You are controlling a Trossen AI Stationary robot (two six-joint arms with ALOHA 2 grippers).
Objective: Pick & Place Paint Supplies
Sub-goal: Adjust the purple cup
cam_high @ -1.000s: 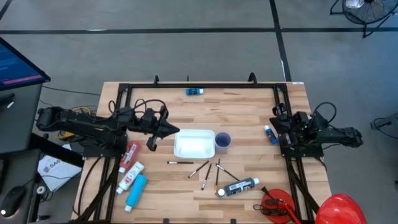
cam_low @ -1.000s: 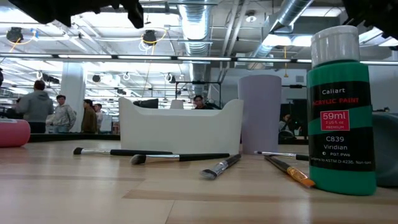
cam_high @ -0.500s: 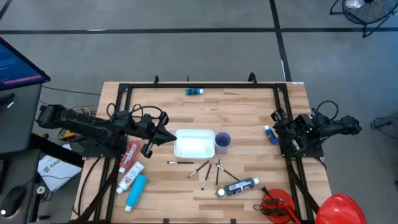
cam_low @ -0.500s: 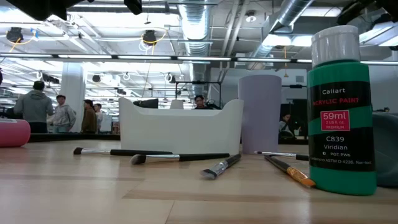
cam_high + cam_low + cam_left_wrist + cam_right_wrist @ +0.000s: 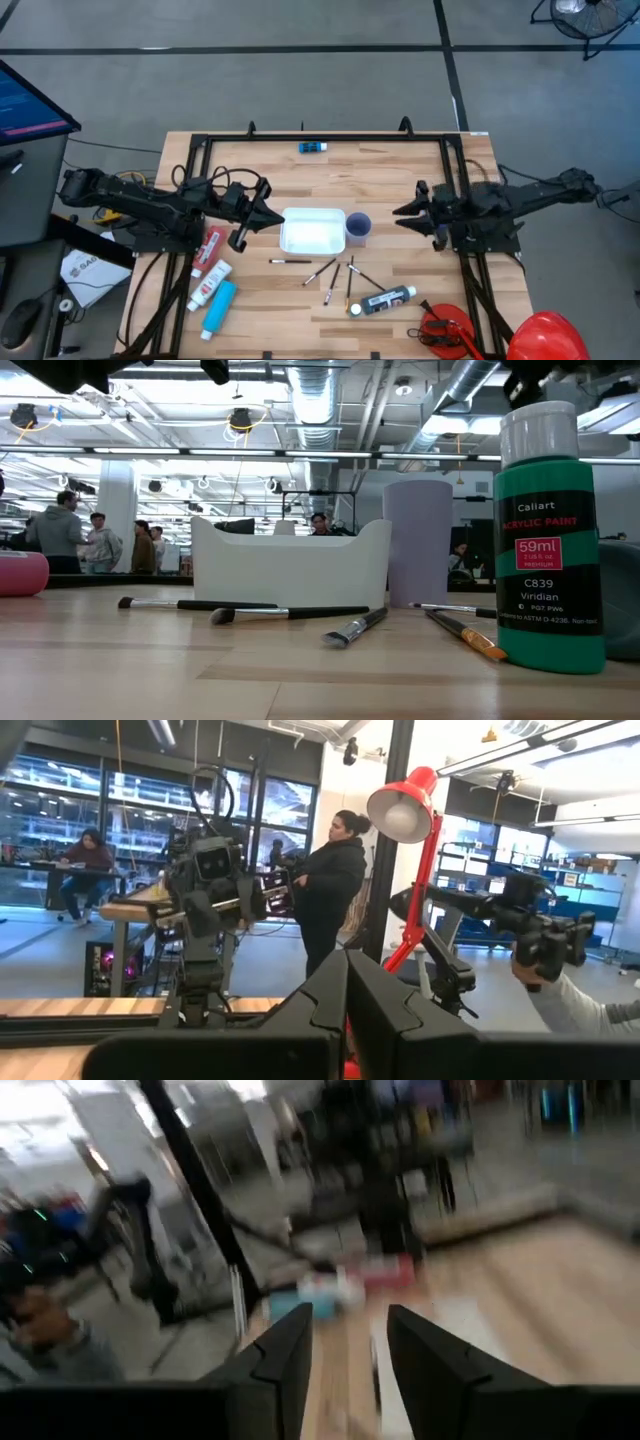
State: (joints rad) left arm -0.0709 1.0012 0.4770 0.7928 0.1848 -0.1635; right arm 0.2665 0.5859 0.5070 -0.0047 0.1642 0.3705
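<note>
Wooden slat table (image 5: 400,175) under a black frame, grey floor around it, a busy workshop with people beyond. Right gripper (image 5: 408,211) above the table's right part, fingers parted a little with bare air between, nothing held, pointing left toward the lilac cup (image 5: 359,227). Left gripper (image 5: 278,215) closed and empty, just left of the white tray (image 5: 312,231). Cup touching the tray's right side. Nearer, five dark-handled brushes (image 5: 332,272) scattered on the wood, then a black bottle with white cap (image 5: 383,300) lying on its side. Small blue-and-white tube (image 5: 435,216) below the right arm. Far left and near: red tube (image 5: 208,250), white tube with red label (image 5: 209,286), light blue tube (image 5: 218,308).
</note>
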